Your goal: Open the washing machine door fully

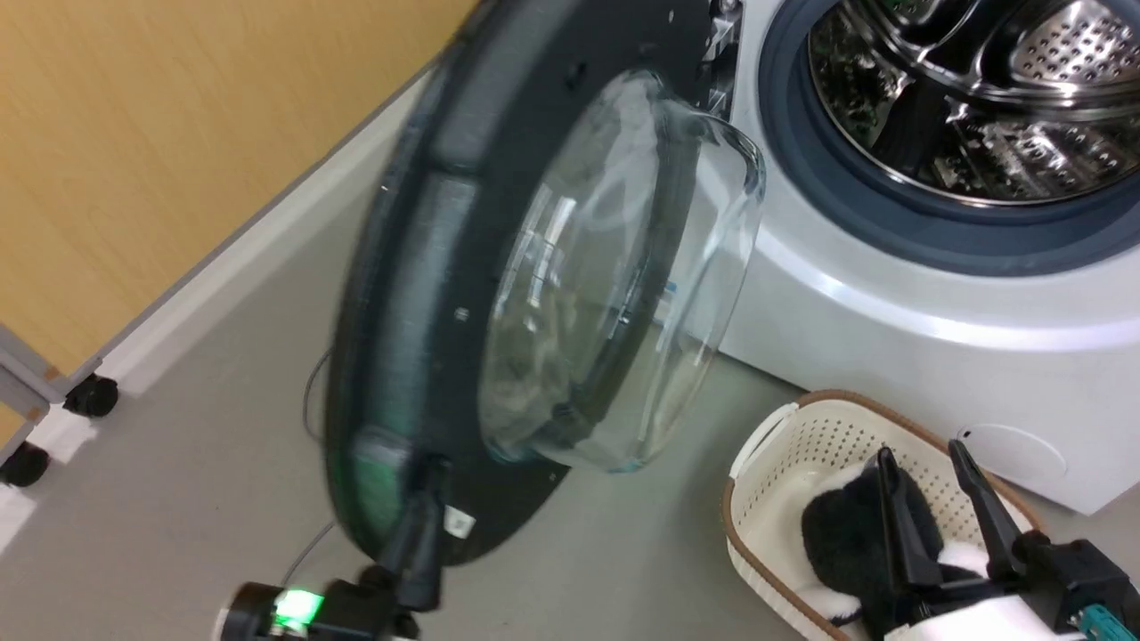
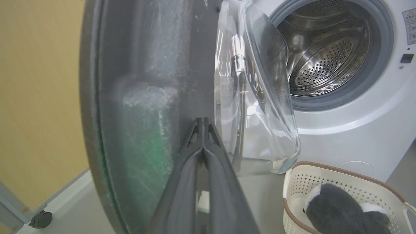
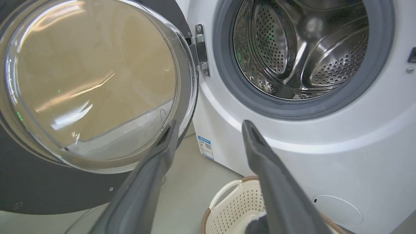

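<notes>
While left gripper (image 2: 203, 121) (closed) touches door (image 2: 139, 81), right wrist view shows hinge (image 3: 200, 48).

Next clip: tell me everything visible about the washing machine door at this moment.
The washing machine door is a large round black disc with a bulging clear glass bowl at its centre. It hangs on a metal hinge on the washing machine, left of the drum opening, and stands well open, nearly edge-on in the head view. The left hand, fingers shut together, appears to rest its tips on the door's black inner face beside the glass.
</notes>
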You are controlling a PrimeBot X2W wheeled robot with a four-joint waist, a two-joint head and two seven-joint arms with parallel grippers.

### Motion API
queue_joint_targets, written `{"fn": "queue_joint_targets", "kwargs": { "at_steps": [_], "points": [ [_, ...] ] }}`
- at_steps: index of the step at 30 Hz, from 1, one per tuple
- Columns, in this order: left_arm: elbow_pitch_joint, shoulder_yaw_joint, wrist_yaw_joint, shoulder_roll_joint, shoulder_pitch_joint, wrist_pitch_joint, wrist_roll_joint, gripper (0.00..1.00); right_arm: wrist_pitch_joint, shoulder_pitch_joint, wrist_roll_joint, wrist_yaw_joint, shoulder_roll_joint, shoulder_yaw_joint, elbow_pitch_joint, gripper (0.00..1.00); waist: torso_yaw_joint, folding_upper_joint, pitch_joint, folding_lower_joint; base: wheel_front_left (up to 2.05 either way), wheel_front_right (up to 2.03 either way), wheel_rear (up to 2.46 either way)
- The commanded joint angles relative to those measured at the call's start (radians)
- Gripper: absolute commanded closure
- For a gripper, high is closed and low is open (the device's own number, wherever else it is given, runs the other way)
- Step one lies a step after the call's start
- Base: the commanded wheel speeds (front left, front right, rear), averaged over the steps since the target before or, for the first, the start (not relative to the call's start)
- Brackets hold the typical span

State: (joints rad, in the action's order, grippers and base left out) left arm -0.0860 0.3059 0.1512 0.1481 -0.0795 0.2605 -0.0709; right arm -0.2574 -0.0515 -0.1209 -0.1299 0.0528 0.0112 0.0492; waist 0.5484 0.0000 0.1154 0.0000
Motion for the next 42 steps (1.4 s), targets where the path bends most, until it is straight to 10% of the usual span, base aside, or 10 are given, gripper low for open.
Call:
{"fn": "queue_joint_targets", "kwargs": {
  "at_steps": [1, 42],
  "points": [
    [0.005, -0.019, 0.007, 0.005, 0.013, 0.001, -0.011, 1.0, -0.004, 0.017, 0.01, -0.001, -0.003, -0.002, 0.003, 0.0, 0.002, 0.0, 0.007, 0.0, 0.0, 0.0, 0.0],
    [0.452, -0.736, -0.128, -0.011, 0.474, 0.001, -0.075, 1.0, -0.004, 0.11, 0.074, -0.001, 0.011, 0.041, -0.011, 0.0, -0.164, 0.0, 0.21, 0.0, 0.0, 0.0, 0.0]
  ]
}}
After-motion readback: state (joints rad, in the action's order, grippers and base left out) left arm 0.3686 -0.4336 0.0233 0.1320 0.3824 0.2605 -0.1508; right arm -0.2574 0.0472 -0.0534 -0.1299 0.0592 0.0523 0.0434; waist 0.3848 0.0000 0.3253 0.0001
